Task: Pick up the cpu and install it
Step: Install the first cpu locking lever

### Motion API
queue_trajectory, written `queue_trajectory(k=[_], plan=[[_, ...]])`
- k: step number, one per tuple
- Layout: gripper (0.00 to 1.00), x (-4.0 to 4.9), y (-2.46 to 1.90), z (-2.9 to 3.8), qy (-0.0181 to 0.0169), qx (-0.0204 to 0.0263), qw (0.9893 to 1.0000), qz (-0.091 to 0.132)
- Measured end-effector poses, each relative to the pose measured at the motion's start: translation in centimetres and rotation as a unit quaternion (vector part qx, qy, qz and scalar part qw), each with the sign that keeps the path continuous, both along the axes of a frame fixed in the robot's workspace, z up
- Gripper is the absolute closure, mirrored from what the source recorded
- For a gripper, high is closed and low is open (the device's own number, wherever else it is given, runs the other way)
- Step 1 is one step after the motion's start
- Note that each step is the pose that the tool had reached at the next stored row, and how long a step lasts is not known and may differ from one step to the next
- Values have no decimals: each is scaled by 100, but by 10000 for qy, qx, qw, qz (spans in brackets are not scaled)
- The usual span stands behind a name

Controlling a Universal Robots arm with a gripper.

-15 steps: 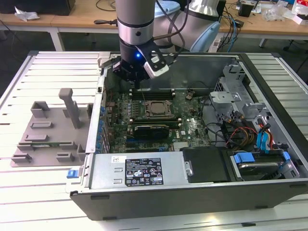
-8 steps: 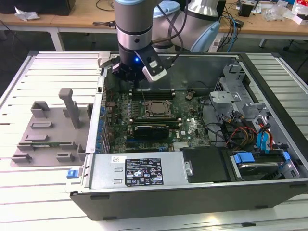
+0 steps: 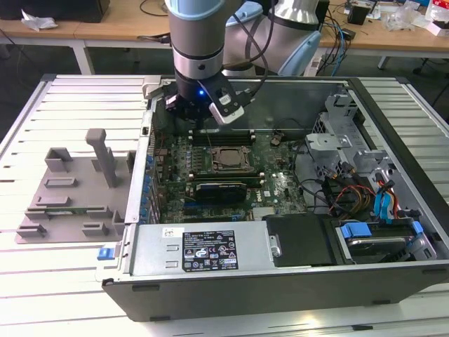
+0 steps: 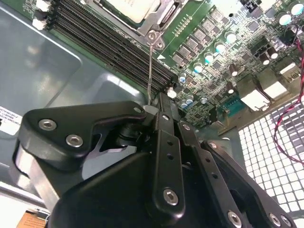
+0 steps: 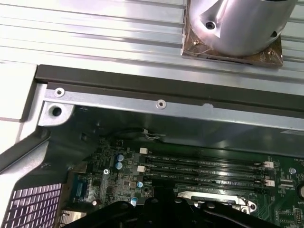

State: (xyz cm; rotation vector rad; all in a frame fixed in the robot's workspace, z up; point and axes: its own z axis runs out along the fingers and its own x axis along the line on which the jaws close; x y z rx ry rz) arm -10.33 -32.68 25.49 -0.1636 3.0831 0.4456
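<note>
Currently logged, open computer case (image 3: 393, 277) on slatted table (image 3: 42, 288).
- cpu (image 3: 226, 159) (image 4: 130, 7): silver-grey top, lying flat in the socket (image 4: 156, 28) on the green board.
- gripper (image 4: 154, 105): hangs on the socket's far side, apart from the cpu. It is shut.
- Thin metal rod (image 4: 150, 71): runs from the socket corner up to the gripper's tip.
- Memory slots (image 4: 109, 42): between gripper and cpu.
- Black card (image 3: 221, 189): just near of the socket.
- Cables (image 3: 351, 193): red and blue, exterior view's right.
- Power supply (image 3: 154, 246): along the near wall. Its labels (image 3: 210, 249) are black and white, print too small to read.
- Grey fixture tray (image 3: 70, 189): outside the case, exterior view's left.
</note>
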Motion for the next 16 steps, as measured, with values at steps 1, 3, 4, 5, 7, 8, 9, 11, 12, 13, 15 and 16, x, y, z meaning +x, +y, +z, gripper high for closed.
queue_trajectory(k=[1,3,4,5,7,8,9,11,12,13,15,16], plan=[[89,16,-3,-2,0,0,10000,-1],[89,68,-8,-6,0,0,10000,-6],[89,98,-11,-8,1,0,10000,-11],[89,130,-15,-10,2,0,10000,-16],[89,183,-21,-14,5,0,10000,-22],[89,211,-24,-15,6,0,10000,-26],[89,251,-28,-18,9,0,10000,-31],[89,340,-39,-23,15,0,10000,-41],[89,362,-42,-24,16,0,10000,-44],[89,381,-44,-25,18,0,10000,-46],[89,412,-49,-26,21,0,10000,-52],[89,412,-49,-26,21,0,10000,-53]])
